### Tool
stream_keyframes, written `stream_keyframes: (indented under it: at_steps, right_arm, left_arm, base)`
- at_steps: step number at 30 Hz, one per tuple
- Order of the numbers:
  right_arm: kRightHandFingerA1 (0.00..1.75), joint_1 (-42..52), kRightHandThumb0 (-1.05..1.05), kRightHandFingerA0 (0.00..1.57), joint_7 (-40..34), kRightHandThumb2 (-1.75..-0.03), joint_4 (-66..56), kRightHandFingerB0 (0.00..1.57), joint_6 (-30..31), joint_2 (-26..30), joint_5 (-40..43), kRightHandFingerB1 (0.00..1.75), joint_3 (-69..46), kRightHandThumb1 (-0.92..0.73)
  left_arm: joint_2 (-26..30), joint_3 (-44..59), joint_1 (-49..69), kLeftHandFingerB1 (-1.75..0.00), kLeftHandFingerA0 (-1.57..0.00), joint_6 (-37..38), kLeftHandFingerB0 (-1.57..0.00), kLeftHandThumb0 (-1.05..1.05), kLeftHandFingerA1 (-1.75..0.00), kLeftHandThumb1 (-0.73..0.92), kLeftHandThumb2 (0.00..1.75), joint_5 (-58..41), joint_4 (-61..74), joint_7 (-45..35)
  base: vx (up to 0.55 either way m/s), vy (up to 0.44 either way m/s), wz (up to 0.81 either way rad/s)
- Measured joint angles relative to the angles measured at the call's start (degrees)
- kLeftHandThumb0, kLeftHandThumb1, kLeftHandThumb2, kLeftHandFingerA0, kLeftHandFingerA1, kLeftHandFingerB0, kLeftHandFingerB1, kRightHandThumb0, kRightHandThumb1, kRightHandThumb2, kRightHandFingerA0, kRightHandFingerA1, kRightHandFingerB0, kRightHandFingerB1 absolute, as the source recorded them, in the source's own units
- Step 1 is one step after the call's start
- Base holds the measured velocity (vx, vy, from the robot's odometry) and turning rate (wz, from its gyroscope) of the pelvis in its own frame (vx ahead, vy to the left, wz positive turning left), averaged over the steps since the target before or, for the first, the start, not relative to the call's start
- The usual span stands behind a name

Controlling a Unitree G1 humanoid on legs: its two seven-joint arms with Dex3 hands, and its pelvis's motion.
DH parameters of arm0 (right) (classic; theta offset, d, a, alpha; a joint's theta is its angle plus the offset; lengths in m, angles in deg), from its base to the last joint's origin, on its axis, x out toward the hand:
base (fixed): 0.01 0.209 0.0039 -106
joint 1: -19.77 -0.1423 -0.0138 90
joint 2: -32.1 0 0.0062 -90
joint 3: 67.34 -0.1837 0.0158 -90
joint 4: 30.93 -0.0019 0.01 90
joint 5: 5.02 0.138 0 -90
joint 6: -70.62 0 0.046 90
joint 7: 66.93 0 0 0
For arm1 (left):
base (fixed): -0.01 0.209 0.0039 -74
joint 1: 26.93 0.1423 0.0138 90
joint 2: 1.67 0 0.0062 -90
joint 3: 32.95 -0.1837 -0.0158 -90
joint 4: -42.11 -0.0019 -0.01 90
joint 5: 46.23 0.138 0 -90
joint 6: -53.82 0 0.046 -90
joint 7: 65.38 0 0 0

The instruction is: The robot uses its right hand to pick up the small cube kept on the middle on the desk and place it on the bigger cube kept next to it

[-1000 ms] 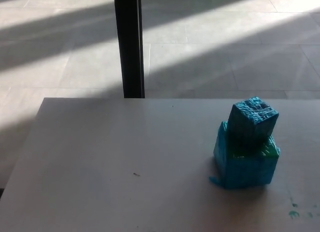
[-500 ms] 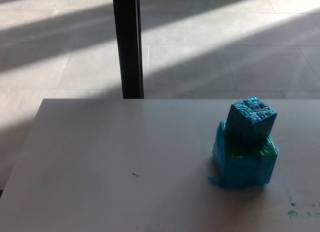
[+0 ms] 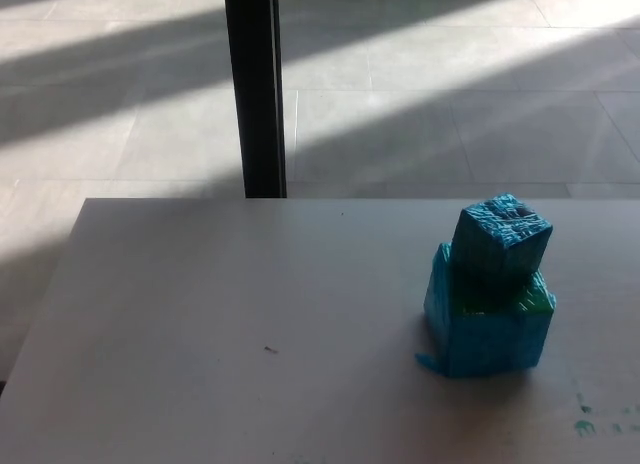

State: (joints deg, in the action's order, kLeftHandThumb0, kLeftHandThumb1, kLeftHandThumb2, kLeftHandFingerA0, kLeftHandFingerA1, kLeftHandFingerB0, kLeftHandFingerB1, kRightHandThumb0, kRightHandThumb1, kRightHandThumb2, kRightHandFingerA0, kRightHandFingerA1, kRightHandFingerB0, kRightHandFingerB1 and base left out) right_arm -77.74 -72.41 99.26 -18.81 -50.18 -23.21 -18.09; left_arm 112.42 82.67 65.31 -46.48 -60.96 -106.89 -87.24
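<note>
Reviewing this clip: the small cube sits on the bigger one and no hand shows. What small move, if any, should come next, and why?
Probably none beyond keeping both hands clear. The small cube rests on top of the bigger cube, turned somewhat against it but seemingly stable, and neither hand is in view above the desk. The placement looks done.

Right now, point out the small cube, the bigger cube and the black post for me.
small cube (image 3: 502, 240), head view, on its front face.
bigger cube (image 3: 495, 339), head view, on its front face under the small cube.
black post (image 3: 253, 94), head view, mid-height on the post behind the desk.
</note>
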Motion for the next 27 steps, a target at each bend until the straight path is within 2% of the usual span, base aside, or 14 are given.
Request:
stream_keyframes:
  at_steps: [8, 9, 13, 14, 16, 17, 19, 20, 21, 22, 23, 25, 26, 27]
  right_arm:
    - [0.63, 0.21, -0.26, 0.12, -0.30, -1.13, 0.78, 0.01, 1.43, -4.23, 5.86, 0.52, -4.49, -0.71]
    - [0.90, 0.18, -0.40, 0.02, -0.24, -0.59, 1.04, 0.08, 1.69, -4.55, 6.89, 0.41, -5.10, -0.76]
    - [0.85, 0.04, -0.38, 0.00, -0.12, -0.61, 1.69, 0.06, 2.37, -5.74, 10.08, 0.38, -6.82, -0.77]
    - [0.61, 0.02, -0.25, 0.10, -0.08, -1.14, 1.83, 0.00, 2.52, -5.90, 10.82, 0.52, -7.12, -0.72]
    - [0.61, 0.00, -0.26, 0.10, -0.04, -1.13, 2.06, 0.00, 2.75, -6.09, 12.24, 0.52, -7.48, -0.72]
    - [0.87, -0.03, -0.38, 0.00, -0.04, -0.59, 2.20, 0.08, 2.93, -6.12, 13.16, 0.40, -7.60, -0.77]
    - [0.86, -0.11, -0.39, 0.00, -0.05, -0.60, 2.41, 0.07, 3.19, -6.12, 14.44, 0.41, -7.69, -0.76]
    - [0.62, -0.21, -0.27, 0.11, -0.02, -1.14, 2.61, 0.00, 3.32, -6.12, 15.49, 0.52, -7.74, -0.72]
    - [0.79, -0.23, -0.43, 0.00, 0.13, -0.68, 2.67, 0.05, 3.40, -6.13, 16.33, 0.33, -7.75, -0.76]
    - [0.74, -0.22, -0.47, 0.00, 0.47, -0.78, 2.69, 0.05, 3.49, -6.13, 17.06, 0.30, -7.69, -0.74]
    - [0.80, -0.19, -0.45, 0.00, 0.87, -0.69, 2.67, 0.06, 3.56, -6.16, 17.80, 0.30, -7.61, -0.80]
    - [0.61, -0.10, -0.44, 0.00, 1.86, -0.69, 2.67, 0.03, 3.83, -6.22, 19.48, 0.23, -6.90, -0.86]
    - [0.60, -0.08, -0.46, 0.00, 2.31, -0.68, 2.67, 0.04, 3.91, -6.27, 20.05, 0.26, -6.78, -0.87]
    - [0.63, -0.05, -0.49, 0.00, 3.17, -0.67, 2.71, 0.01, 4.02, -6.34, 21.02, 0.37, -6.70, -0.90]
  left_arm:
    - [-0.17, 0.03, 0.93, -0.43, -0.19, 0.00, -0.33, -0.99, -0.49, 0.82, 0.87, 0.00, 0.30, 0.01]
    - [-0.18, 0.03, 1.09, -0.48, -0.28, 0.00, -0.23, -0.91, -0.57, 0.78, 1.21, 0.00, 0.36, 0.01]
    - [-0.27, 0.10, 1.26, -0.48, -0.24, 0.00, -0.25, -0.95, -0.56, 0.81, 1.23, -0.02, 0.39, 0.01]
    - [-0.27, 0.13, 1.28, -0.38, -0.28, 0.00, -0.32, -0.93, -0.48, 0.92, 0.73, -0.02, 0.40, 0.01]
    - [-0.27, 0.17, 1.30, -0.37, -0.24, 0.00, -0.33, -0.92, -0.46, 0.92, 0.75, -0.03, 0.40, 0.01]
    - [-0.28, 0.18, 1.32, -0.51, -0.20, 0.00, -0.32, -0.91, -0.53, 0.78, 1.21, -0.03, 0.40, 0.01]
    - [-0.30, 0.20, 1.35, -0.42, -0.20, 0.00, -0.33, -0.98, -0.48, 0.82, 0.84, -0.03, 0.41, 0.02]
    - [-0.34, 0.20, 1.32, -0.40, -0.26, 0.00, -0.35, -0.93, -0.49, 0.92, 0.74, -0.02, 0.42, 0.02]
    - [-0.39, 0.20, 1.36, -0.40, -0.22, 0.00, -0.34, -0.92, -0.47, 0.92, 0.75, -0.02, 0.48, 0.02]
    - [-0.44, 0.21, 1.42, -0.49, -0.23, 0.01, -0.27, -0.92, -0.55, 0.80, 1.22, -0.02, 0.59, 0.03]
    - [-0.49, 0.21, 1.46, -0.39, -0.24, 0.01, -0.30, -0.93, -0.48, 0.92, 0.76, -0.02, 0.67, 0.02]
    - [-0.66, 0.42, 1.60, -0.47, -0.33, 0.01, -0.21, -0.89, -0.59, 0.77, 1.21, -0.06, 0.89, 0.02]
    - [-0.70, 0.45, 1.59, -0.39, -0.35, 0.01, -0.35, -0.91, -0.51, 0.92, 0.72, -0.06, 0.91, 0.02]
    - [-0.80, 0.53, 1.58, -0.48, -0.31, 0.01, -0.25, -0.92, -0.59, 0.77, 1.21, -0.07, 0.92, 0.03]
  base:
    - [0.00, 0.000, 0.00]
    - [0.00, 0.000, 0.00]
    - [0.00, 0.000, 0.00]
    - [0.00, 0.000, 0.00]
    - [0.00, 0.000, 0.00]
    - [0.00, 0.000, 0.00]
    - [0.00, 0.000, 0.00]
    - [0.00, 0.000, 0.00]
    - [0.00, 0.000, 0.00]
    - [0.00, 0.000, 0.00]
    - [0.00, 0.000, 0.00]
    - [0.00, 0.000, 0.00]
    - [0.00, 0.000, 0.00]
    - [0.00, 0.000, 0.00]
